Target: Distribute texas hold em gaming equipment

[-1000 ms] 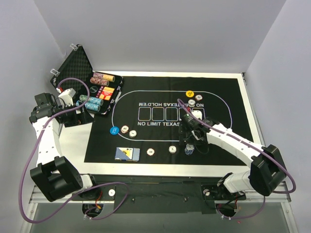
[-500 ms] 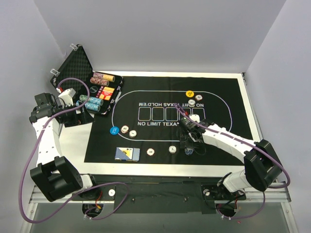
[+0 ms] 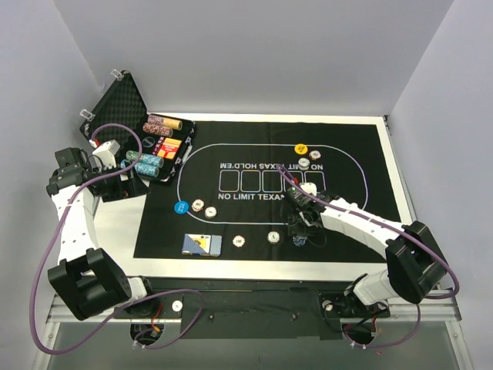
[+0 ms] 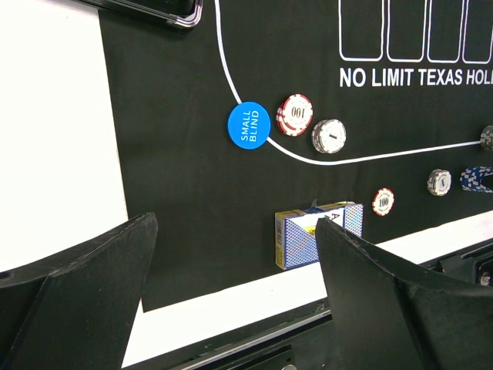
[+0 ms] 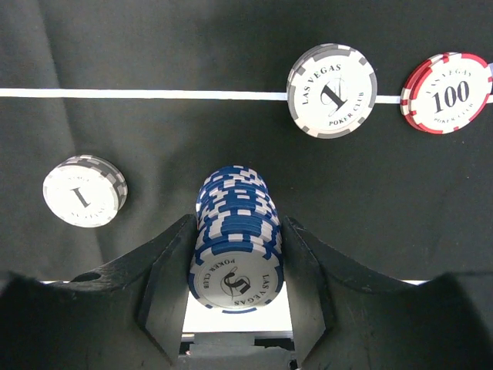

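Note:
A stack of blue poker chips (image 5: 235,231) stands upright on the black felt mat (image 3: 354,154), near its front border. My right gripper (image 5: 235,266) is shut on it, a finger pressed to each side of the stack (image 3: 300,240). Small stacks of chips lie around it: grey "1" chips (image 5: 332,90), red "100" chips (image 5: 447,92) and other grey chips (image 5: 83,190). My left gripper (image 4: 235,231) hangs open and empty near the case (image 3: 115,100). Its view shows the blue "small blind" button (image 4: 249,125) and the blue-backed card deck (image 4: 317,231).
The open foam-lined case holds rolls of chips (image 3: 158,146) at the mat's left corner. A yellow button (image 3: 301,149) and two chips (image 3: 310,159) lie at the oval's far right. More small stacks of chips (image 3: 204,208) sit along the oval's near line. White table (image 3: 115,223) borders the mat.
The right gripper's jaws have come together on the blue chip stack and the arm has sunk a little toward the mat. The left arm has not moved.

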You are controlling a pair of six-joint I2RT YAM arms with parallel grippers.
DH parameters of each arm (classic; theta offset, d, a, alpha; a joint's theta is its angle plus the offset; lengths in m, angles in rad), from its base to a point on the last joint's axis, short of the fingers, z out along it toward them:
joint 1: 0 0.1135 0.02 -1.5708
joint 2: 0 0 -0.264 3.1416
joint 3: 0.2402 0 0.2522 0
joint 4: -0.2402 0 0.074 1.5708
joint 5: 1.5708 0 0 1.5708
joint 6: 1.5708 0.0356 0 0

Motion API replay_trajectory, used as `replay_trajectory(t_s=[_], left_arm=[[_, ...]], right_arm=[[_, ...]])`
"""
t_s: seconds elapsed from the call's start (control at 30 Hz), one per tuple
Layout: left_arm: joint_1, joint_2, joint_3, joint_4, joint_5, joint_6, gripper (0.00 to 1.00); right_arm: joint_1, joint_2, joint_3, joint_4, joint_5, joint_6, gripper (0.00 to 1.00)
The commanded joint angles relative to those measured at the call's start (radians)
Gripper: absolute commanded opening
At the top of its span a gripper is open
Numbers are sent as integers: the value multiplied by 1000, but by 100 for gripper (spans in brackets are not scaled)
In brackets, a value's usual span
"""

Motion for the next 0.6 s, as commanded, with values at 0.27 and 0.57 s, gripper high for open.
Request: replay_trajectory(t_s=[0.27,0.57], left_arm=[[8,-17,31,10,21,15,95],[7,-17,12,18,25,12,95]], right_arm=[[-14,-36,-1,-39,-9,27,34],[-10,-106,67,-113,1,27,31]])
